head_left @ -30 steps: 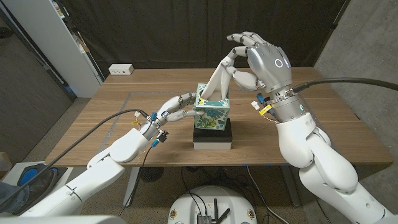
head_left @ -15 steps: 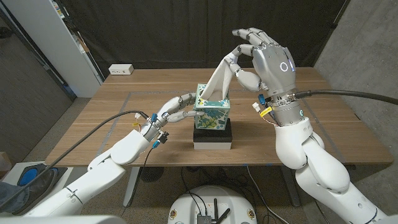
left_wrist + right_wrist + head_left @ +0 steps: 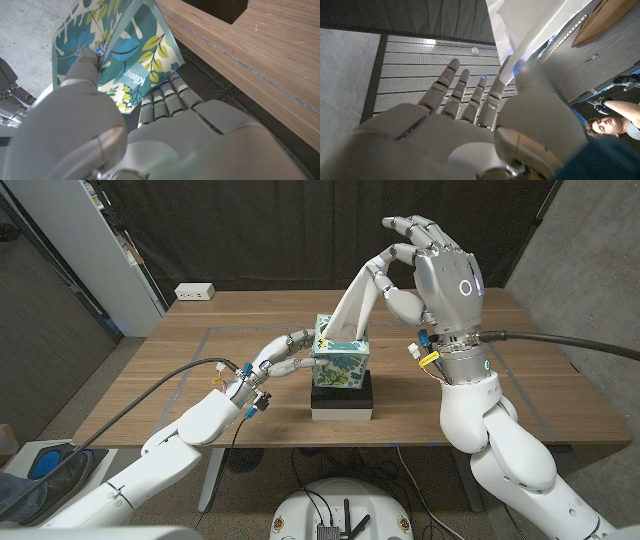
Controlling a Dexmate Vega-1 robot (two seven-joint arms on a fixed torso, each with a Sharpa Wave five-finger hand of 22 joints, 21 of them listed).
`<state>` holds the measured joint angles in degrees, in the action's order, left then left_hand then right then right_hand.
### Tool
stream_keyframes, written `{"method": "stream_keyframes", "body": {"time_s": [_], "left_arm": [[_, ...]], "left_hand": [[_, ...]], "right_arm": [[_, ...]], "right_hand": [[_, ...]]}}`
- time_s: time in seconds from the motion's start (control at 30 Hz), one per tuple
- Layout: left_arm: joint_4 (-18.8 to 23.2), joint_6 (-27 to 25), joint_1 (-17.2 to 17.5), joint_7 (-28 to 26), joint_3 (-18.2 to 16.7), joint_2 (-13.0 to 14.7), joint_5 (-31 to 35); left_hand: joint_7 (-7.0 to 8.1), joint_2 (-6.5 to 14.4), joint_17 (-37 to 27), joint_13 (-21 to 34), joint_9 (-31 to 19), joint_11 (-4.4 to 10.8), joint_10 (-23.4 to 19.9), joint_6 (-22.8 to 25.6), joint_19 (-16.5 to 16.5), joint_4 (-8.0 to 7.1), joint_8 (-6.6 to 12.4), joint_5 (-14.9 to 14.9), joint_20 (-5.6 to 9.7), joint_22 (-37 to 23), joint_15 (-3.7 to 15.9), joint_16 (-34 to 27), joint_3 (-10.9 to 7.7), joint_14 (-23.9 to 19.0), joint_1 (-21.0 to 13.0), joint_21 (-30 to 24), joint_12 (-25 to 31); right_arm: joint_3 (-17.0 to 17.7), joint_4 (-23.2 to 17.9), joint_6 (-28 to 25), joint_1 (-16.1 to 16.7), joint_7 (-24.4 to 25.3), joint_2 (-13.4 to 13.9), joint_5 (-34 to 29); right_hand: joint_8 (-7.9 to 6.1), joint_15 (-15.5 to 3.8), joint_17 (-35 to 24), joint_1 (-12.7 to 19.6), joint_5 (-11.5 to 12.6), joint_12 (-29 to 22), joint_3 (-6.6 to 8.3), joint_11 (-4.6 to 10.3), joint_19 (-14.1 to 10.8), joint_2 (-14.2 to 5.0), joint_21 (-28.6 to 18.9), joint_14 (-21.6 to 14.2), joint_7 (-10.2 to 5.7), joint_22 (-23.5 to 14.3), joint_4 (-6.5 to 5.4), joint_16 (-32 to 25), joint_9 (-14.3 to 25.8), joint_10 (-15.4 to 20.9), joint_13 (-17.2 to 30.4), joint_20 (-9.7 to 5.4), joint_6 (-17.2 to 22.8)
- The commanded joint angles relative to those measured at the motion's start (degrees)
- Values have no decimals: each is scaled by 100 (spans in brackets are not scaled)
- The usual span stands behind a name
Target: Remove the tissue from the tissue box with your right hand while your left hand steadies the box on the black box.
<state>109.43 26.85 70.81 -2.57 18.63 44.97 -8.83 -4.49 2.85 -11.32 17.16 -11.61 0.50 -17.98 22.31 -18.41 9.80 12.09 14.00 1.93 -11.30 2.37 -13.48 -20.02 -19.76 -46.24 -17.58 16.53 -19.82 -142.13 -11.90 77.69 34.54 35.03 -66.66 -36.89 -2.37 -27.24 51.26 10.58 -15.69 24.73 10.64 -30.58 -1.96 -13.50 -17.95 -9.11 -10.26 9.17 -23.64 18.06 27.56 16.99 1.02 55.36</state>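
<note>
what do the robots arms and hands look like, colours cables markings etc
Both arms are glossy white, rounded shells. The right hand has a silver-grey metallic back with a small glowing blue ring, pale jointed fingers and blue-lit fingertips in its wrist view. The left hand is pale grey-white. Each wrist has a metal cuff with a yellow tag, and a thick dark cable trails away.

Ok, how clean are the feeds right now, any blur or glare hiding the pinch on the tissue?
Head view: sharp and evenly lit, right hand pinching the tissue reads clearly. Right wrist view: tissue bright, nearly washed out, thumb close and soft. Left wrist view: left hand blurred up close, tissue box print sharp.
</note>
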Motion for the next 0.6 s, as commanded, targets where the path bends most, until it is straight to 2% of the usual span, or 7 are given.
{"method": "stream_keyframes", "body": {"time_s": [0.03, 0.27, 0.6], "left_arm": [[9, 60, 26, 46, -47, 35, -20], [-2, 71, 7, 87, -32, 32, -29], [1, 41, 4, 115, -21, 44, -40]], "left_hand": [[91, 96, -11, 27, -12, 44, -36, 158, -51, -19, 28, 28, 2, -20, 129, 21, -14, -56, -81, -17, -23], [87, 97, -12, 30, -12, 42, -51, 154, -51, -19, 24, 29, -1, -20, 128, 22, -14, -58, -83, -17, -22], [87, 103, -13, 35, -13, 32, -58, 159, -54, -21, 23, 30, -3, -20, 128, 25, -14, -59, -86, -18, -26]], "right_arm": [[-48, -62, -78, -58, 89, -32, -53], [-29, -83, -89, -83, 84, -49, -6], [40, -125, -69, -120, 77, -53, 71]], "right_hand": [[-36, -502, -35, -68, 26, 4, -10, -26, -180, 26, -72, -64, -22, -27, -10, -35, -6, 9, 39, -54, 39], [-46, -512, -42, -68, 27, 11, -5, -39, -301, 26, -115, -90, -25, -32, -3, -40, -6, 11, 59, -119, 22], [-58, -523, -53, -72, 29, 6, -3, -35, -342, 22, -125, -112, -29, -36, -1, -46, -11, 39, 79, -156, 15]]}}
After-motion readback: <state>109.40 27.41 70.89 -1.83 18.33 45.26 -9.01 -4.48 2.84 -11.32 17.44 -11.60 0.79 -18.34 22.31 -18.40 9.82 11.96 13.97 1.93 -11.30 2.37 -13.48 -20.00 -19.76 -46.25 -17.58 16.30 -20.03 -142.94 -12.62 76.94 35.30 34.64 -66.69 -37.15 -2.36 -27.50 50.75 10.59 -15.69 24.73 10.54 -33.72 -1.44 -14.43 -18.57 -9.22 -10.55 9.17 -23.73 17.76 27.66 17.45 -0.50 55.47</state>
